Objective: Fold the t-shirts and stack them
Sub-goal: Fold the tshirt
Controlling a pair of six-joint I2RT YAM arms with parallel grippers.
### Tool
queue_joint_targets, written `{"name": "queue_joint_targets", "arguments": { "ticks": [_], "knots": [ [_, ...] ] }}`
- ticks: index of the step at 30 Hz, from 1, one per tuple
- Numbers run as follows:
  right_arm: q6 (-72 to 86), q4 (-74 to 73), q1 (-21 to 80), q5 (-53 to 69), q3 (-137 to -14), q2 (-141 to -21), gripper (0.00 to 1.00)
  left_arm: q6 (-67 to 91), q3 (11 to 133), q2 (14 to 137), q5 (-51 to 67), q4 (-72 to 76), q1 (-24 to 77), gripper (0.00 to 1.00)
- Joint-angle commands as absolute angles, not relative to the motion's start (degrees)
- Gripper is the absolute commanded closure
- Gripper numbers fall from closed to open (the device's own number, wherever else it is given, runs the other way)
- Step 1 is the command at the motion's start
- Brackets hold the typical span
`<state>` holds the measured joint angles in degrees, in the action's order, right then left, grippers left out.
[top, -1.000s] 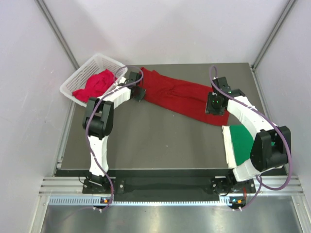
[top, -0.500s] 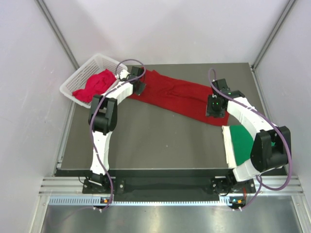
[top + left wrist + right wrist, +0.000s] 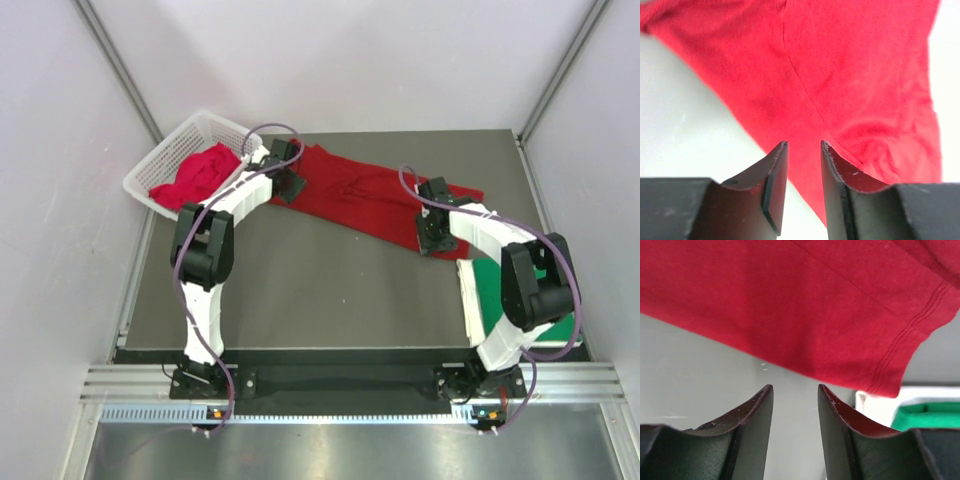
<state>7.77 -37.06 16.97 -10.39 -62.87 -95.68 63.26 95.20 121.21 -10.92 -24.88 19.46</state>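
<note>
A dark red t-shirt [image 3: 365, 195] lies spread across the far part of the table. My left gripper [image 3: 288, 186] hovers over its left end. In the left wrist view this gripper [image 3: 804, 144] is open, with red cloth [image 3: 855, 80] beyond the fingertips and nothing between them. My right gripper [image 3: 432, 236] is at the shirt's near right edge. In the right wrist view it [image 3: 795, 387] is open over bare table, just short of the stitched hem [image 3: 890, 365]. A folded green t-shirt [image 3: 498, 285] lies at the right, partly under the right arm.
A white lattice basket [image 3: 160, 152] at the far left corner holds a crumpled pinkish red shirt [image 3: 200, 172]. A white border [image 3: 468, 295] shows along the green shirt's left side. Grey walls close in the table on three sides.
My left gripper has opened and let go of the shirt's left end. My right arm has turned, lowering its gripper at the shirt's near edge and uncovering the shirt's right end.
</note>
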Motion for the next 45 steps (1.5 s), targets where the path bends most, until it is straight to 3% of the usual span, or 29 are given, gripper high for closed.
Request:
{"name": "queue_joint_targets", "arguments": {
  "ticks": [1, 10, 20, 45],
  "knots": [
    [1.24, -28.93, 17.58, -15.3, -61.0, -94.48, 0.59, 67.48, 92.9, 115.14, -9.66, -27.15, 18.98, 0.62],
    [-18.62, -21.18, 20.39, -16.7, -58.18, -94.13, 0.53, 81.73, 90.53, 116.89, 2.19, -25.84, 14.68, 0.62],
    [-23.11, -25.31, 19.95, -10.81, -58.45, -96.07, 0.57, 78.49, 91.05, 115.4, -3.78, -28.74, 14.59, 0.54],
    [-29.36, -26.46, 14.68, -8.17, -55.02, -96.07, 0.58, 79.45, 90.62, 119.88, -5.97, -29.44, 16.79, 0.51]
  ]
}}
